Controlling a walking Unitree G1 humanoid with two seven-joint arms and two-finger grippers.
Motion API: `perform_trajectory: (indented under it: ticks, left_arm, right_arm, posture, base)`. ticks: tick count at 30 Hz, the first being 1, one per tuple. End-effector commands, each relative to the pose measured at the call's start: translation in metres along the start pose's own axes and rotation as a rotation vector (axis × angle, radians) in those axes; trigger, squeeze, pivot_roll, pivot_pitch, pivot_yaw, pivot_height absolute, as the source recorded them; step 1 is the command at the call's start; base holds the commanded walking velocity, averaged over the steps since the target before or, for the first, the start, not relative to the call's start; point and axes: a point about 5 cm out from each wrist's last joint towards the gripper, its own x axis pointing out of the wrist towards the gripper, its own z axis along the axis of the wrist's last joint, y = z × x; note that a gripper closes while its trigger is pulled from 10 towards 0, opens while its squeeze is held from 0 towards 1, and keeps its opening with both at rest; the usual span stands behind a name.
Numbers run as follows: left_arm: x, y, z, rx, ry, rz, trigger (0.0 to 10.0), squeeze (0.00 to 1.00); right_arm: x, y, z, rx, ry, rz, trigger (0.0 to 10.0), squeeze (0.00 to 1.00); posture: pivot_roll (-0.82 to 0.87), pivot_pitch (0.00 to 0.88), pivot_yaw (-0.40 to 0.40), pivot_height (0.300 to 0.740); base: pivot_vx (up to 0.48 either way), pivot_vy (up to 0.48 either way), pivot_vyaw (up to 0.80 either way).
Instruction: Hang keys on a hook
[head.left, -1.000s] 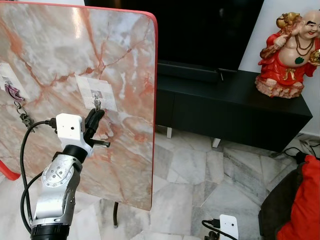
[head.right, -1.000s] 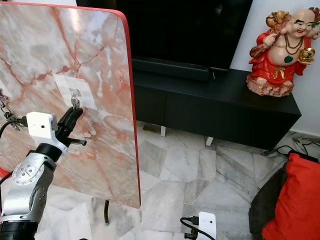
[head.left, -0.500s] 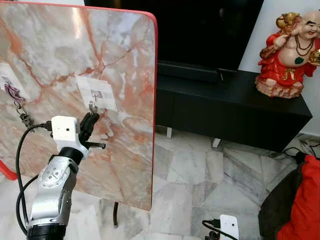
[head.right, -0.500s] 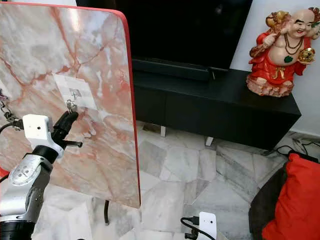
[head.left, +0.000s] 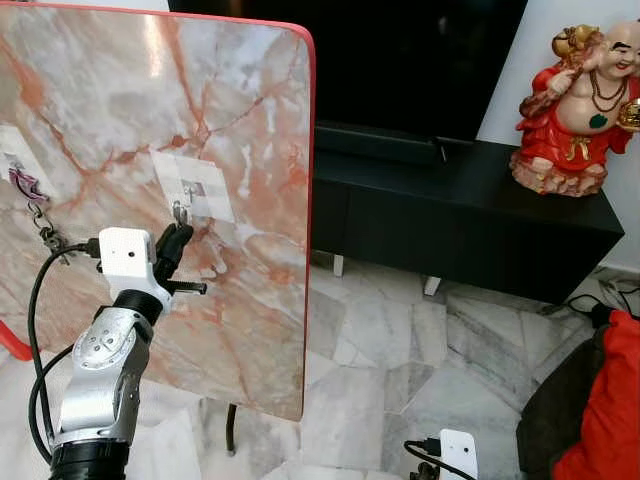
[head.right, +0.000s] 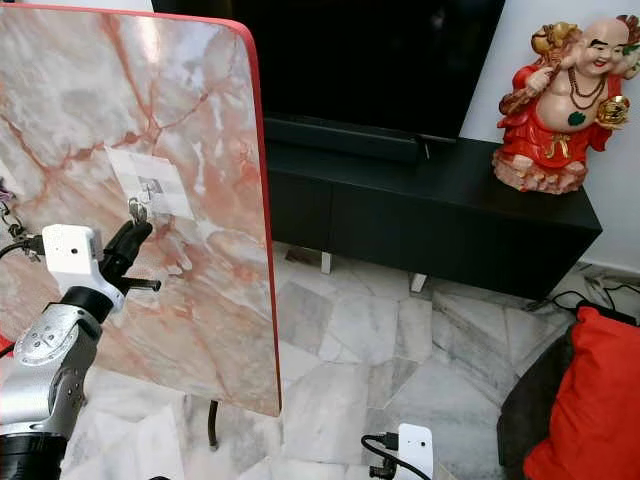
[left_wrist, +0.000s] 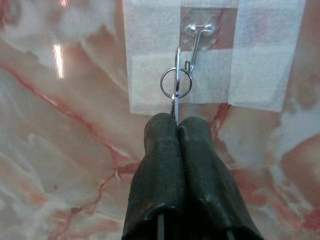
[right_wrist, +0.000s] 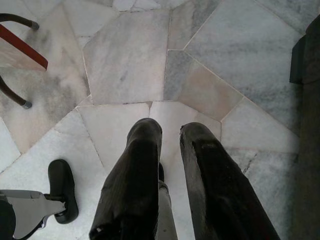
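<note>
My left gripper (head.left: 176, 232) is raised against an upright pink marble board (head.left: 230, 110) and is shut on a small silver key ring (left_wrist: 176, 82). A clear hook with a wire prong (left_wrist: 197, 35) sticks to a white patch (head.left: 192, 185) on the board. In the left wrist view the ring overlaps the prong's lower tip just above my shut fingertips (left_wrist: 162, 127); I cannot tell if it is threaded on. My right gripper (right_wrist: 170, 131) hangs low over the marble floor, fingers slightly apart and holding nothing.
A second patch at the board's left edge holds a purple tag with a chain (head.left: 28, 190). A black TV cabinet (head.left: 470, 215) with a red statue (head.left: 580, 100) stands behind. A red cushion (head.left: 610, 410) lies at the right. The board's red edge is near my right gripper.
My left gripper has shifted a little to the left and slightly down along the board, carrying the key ring with it. The right arm has stayed still.
</note>
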Motion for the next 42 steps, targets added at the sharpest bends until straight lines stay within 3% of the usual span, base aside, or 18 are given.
perform_trajectory:
  ticks: [1, 25, 42]
  left_arm:
    - [0.004, -0.001, 0.002, 0.009, 0.001, -0.011, 10.0, 0.00]
    - [0.012, -0.011, 0.006, -0.007, -0.010, -0.072, 10.0, 0.00]
    - [0.003, -0.015, -0.001, -0.022, 0.012, -0.084, 10.0, 0.00]
  right_arm:
    - [0.000, 0.000, -0.001, -0.009, 0.009, -0.003, 10.0, 0.00]
    - [0.001, 0.005, 0.008, -0.004, -0.029, 0.004, 10.0, 0.00]
    - [0.003, 0.012, 0.020, -0.002, -0.063, 0.015, 10.0, 0.00]
  posture:
    - [0.05, 0.000, -0.067, 0.740]
    - [0.05, 0.000, -0.065, 0.740]
    - [0.05, 0.000, -0.067, 0.740]
  base:
    - [0.000, 0.000, 0.00]
    - [0.000, 0.000, 0.00]
    - [0.000, 0.000, 0.00]
